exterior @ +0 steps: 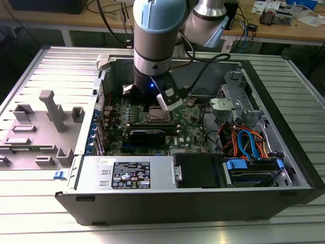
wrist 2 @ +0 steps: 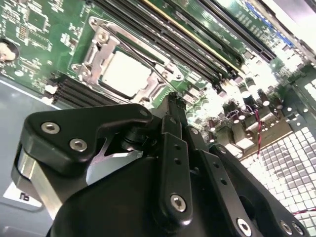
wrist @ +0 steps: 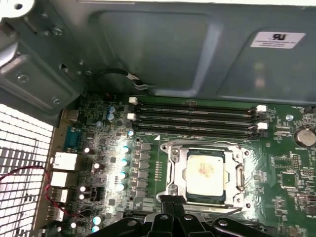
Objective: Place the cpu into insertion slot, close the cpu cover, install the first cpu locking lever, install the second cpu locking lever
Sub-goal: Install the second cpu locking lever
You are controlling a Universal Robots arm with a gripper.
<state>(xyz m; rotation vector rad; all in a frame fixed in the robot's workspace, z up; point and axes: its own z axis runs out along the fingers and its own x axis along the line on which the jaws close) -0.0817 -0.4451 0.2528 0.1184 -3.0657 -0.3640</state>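
Cpu (wrist: 205,170) sits seated in the insertion slot (wrist: 174,173) with the cpu cover (wrist: 240,174) lying flat around it, seen in both wrist views. Second wrist view adds a thin lever wire (wrist 2: 129,47) crossing the cover. Exterior view shows the arm low over the motherboard (exterior: 190,124) in the open case; pincer (wrist: 173,203) tips appear together, holding nothing.
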